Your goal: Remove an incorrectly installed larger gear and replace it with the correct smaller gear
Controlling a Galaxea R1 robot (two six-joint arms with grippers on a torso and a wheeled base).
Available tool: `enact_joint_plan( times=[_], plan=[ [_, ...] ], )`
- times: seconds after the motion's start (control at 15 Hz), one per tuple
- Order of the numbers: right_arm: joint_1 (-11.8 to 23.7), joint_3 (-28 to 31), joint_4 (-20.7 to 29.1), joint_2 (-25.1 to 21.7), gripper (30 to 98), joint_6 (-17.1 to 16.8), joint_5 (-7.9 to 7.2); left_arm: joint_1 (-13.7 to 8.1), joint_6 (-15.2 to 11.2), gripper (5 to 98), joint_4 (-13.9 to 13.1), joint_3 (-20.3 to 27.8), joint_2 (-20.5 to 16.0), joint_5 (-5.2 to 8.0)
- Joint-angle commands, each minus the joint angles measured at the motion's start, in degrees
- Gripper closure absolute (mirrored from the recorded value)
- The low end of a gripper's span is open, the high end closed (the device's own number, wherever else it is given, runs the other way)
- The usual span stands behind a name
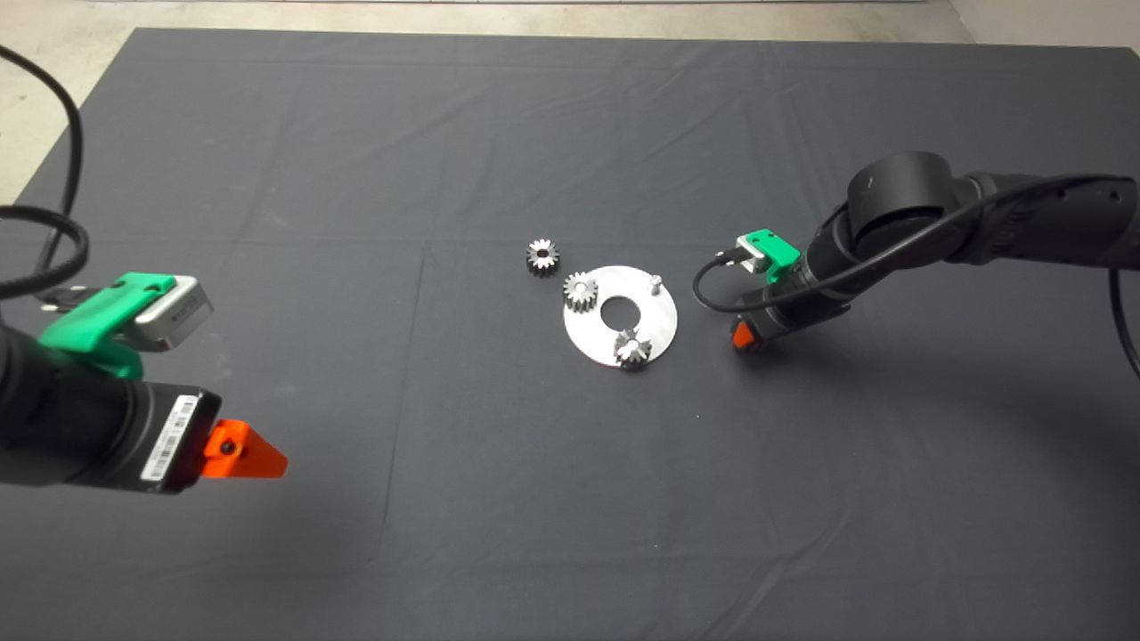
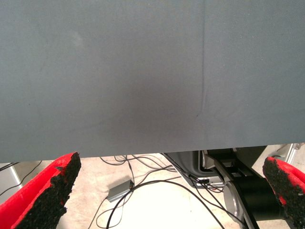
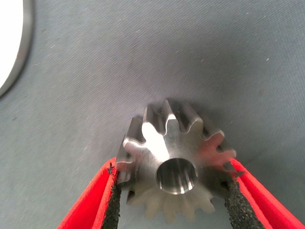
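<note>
Larger gear (image 3: 176, 162) hidden under right arm in head view.

the larger gear (image 3: 174, 162) is bare steel – brushed and satiny on its face, glossy inside the bore – held between the right gripper (image 3: 171, 202) whose red plastic fingers (image 3: 90, 205) carry rough, crumbly black foam pads (image 3: 113, 205). the mat (image 1: 356, 178) is matt dark grey cloth, creased and finely woven, and the round plate (image 1: 650, 320) on it is smooth, pale, shiny metal. the left gripper (image 2: 167, 191) has the same red plastic and coarse black pads – its camera bracket is glossy green plastic, and the floor (image 2: 152, 210) looks like dull concrete.
</note>
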Motion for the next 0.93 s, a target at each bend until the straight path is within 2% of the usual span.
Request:
enact_joint_plan(
  times=[0.0,0.13,0.27,0.53,0.6,0.67,0.73,0.8,0.87],
  plan=[
    [3.3,2.5,-1.5,-0.3,78.9,1.2,0.17,-0.8,-0.1,5.5,-1.1,0.1,2.8,0.49],
    [3.7,2.5,-1.5,-0.5,79.0,1.2,-0.04,-0.8,0.0,5.5,-1.1,0.0,2.6,0.55],
    [4.5,3.0,-1.4,-0.8,75.4,1.3,-0.09,-0.8,0.0,5.5,-1.0,0.0,2.4,0.55],
    [9.1,4.3,-1.3,-0.6,75.4,1.3,-0.27,-0.8,0.0,5.5,-1.0,0.0,2.6,0.37],
    [9.3,4.3,-1.2,-0.2,75.3,1.3,-0.27,-0.8,0.0,5.5,-1.0,0.0,2.8,0.28],
    [9.6,4.0,-1.2,0.1,71.5,1.2,-0.18,-0.8,-0.2,5.5,-1.0,-0.1,2.7,0.28],
    [10.1,3.8,-1.2,1.0,71.1,1.2,0.0,-0.8,-0.3,5.5,-1.0,-0.2,2.6,0.36],
    [11.2,2.0,-1.2,4.1,71.1,1.0,-0.18,-0.8,-0.3,5.5,-1.0,-0.2,2.3,0.54],
    [11.8,-2.5,-1.2,8.6,71.1,0.7,-0.27,-0.8,-0.3,5.5,-1.0,-0.2,2.8,0.55]
  ],
)
